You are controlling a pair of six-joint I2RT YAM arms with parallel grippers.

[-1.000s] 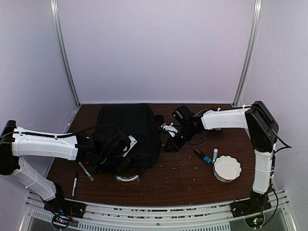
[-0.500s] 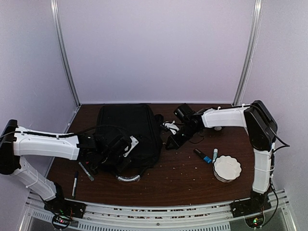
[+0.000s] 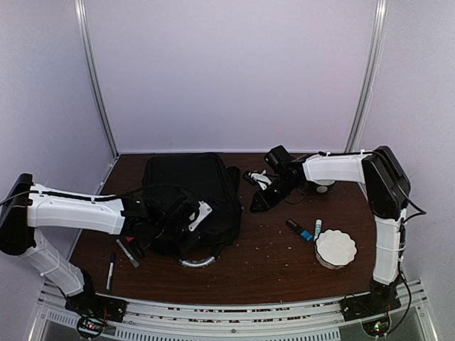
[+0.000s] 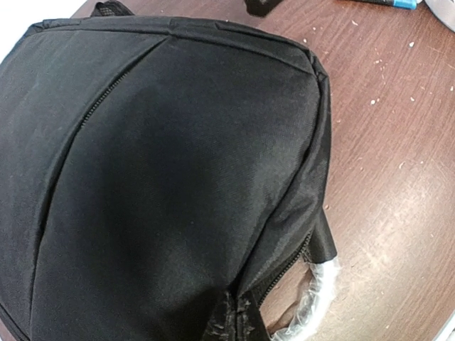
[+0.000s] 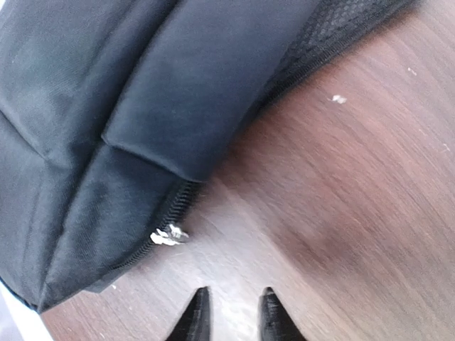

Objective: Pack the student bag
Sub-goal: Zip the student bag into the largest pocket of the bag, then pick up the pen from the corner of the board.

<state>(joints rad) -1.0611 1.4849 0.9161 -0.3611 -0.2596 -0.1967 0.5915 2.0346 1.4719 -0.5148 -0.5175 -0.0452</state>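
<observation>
The student bag [image 3: 188,193] is a large black backpack lying flat at the table's left middle, its plastic-wrapped silver handle [image 3: 197,261] at the near end. My left gripper [image 3: 179,226] is pressed onto the bag's near end and shut on a bunch of its black fabric [image 4: 238,318] beside a zipper; the handle [image 4: 318,293] shows just to the right. My right gripper [image 3: 256,204] hovers low over bare table to the right of the bag. Its fingertips [image 5: 232,312] are slightly apart and empty, close to a silver zipper pull [image 5: 168,236] on the bag's edge [image 5: 142,106].
Two dark pens [image 3: 111,268] [image 3: 128,252] lie near the left front of the table. A black marker with a blue band [image 3: 298,229] and a blue-and-white marker [image 3: 318,228] lie at the right, beside a white scalloped dish [image 3: 335,249]. Crumbs dot the brown tabletop.
My right gripper has moved back and right, away from the bag's side. My left arm has shifted slightly right, and the bag's near end and handle have shifted with it.
</observation>
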